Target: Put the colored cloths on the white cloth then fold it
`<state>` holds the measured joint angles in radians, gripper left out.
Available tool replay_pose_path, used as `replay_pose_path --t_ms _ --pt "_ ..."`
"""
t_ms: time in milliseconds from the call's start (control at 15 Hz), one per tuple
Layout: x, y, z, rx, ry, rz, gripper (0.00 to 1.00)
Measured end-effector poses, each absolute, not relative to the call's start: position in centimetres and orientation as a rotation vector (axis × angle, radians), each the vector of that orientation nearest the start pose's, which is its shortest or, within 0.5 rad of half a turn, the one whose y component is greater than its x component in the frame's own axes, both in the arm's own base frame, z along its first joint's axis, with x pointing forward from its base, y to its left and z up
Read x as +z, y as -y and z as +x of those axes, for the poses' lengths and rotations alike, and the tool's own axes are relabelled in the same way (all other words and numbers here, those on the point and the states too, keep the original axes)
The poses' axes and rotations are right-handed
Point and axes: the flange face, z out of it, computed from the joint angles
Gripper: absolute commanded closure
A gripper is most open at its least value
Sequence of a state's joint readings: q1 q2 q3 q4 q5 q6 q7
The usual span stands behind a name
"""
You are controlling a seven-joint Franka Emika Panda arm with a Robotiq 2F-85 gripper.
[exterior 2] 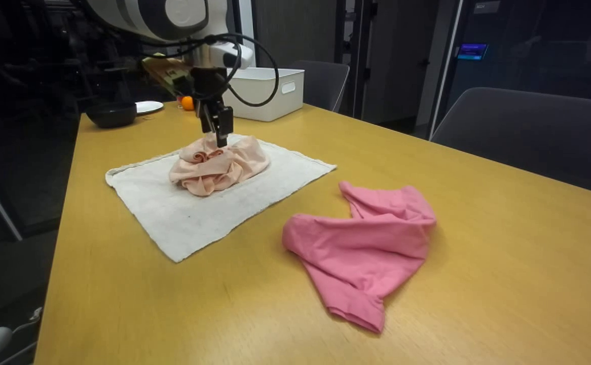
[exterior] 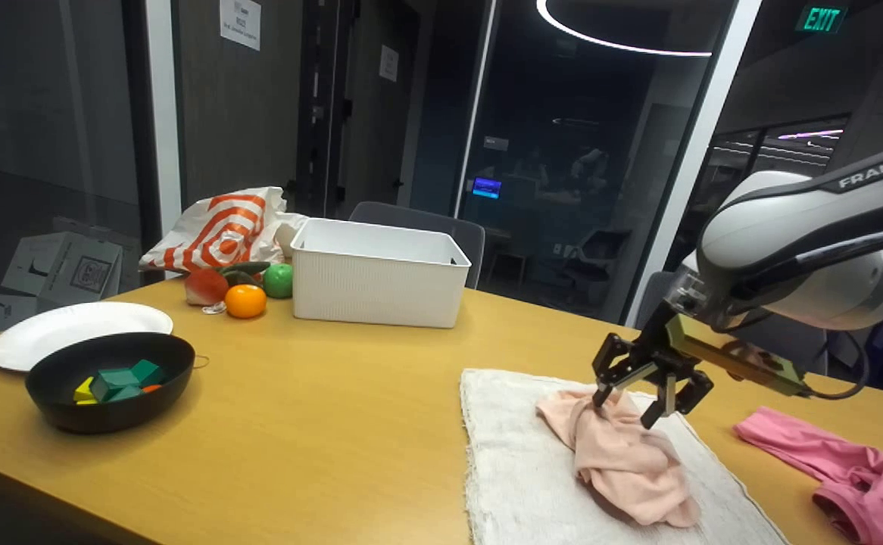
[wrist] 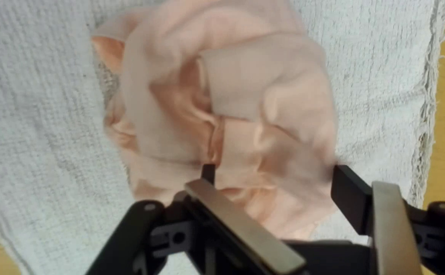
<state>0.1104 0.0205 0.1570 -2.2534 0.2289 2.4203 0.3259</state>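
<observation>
White cloth [exterior: 502, 454]: middle hidden under peach cloth [exterior: 623, 462]; near end cut off in exterior view, same as near right part of pink cloth [exterior: 873, 484]. Peach cloth blurred in wrist view; whether gripper [wrist: 274, 170] touches it, I cannot tell. Far paper sign [exterior: 388, 63]: writing too small for my eyes.

Textile, wood, metal, plastic

Claw [exterior: 625, 409]: matt black, part bare metal.
Peach cloth [wrist: 245, 76], beneath claw: smooth, matt textile.
White cloth [wrist: 28, 95], below that: rough, matt weave, frayed at edge.
Pink cloth [exterior 2: 366, 243], clear of claw: smooth, matt textile.
Table [exterior 2: 478, 253], below claw: smooth wood, faint gloss.
Tub [exterior: 377, 284], well away from claw: ribbed plastic.
Bag [exterior: 237, 227], farther still: thin, crinkled plastic.
</observation>
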Motion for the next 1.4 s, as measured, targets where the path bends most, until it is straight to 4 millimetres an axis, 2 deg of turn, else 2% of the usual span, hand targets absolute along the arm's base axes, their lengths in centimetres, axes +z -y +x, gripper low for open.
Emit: replay_pose_path --t_ms 200,333,533,733,933,1133,1400 --pt "40.5 -9.7 51.8 -0.152 -0.433 -2.906 0.00" --pt "42.5 -5.9 51.7 -0.203 -0.544 -2.908 0.00" --pt "43.4 0.3 51.5 -0.273 -0.763 -2.962 0.00" --pt "42.7 5.5 51.0 -0.296 -1.003 -2.997 0.00" --pt "41.3 9.3 50.3 -0.289 -1.255 -2.998 0.00" --pt "38.7 12.0 49.8 -0.238 -1.505 -2.990 0.00" --pt "34.6 13.7 49.2 -0.094 -1.728 -2.944 0.00"
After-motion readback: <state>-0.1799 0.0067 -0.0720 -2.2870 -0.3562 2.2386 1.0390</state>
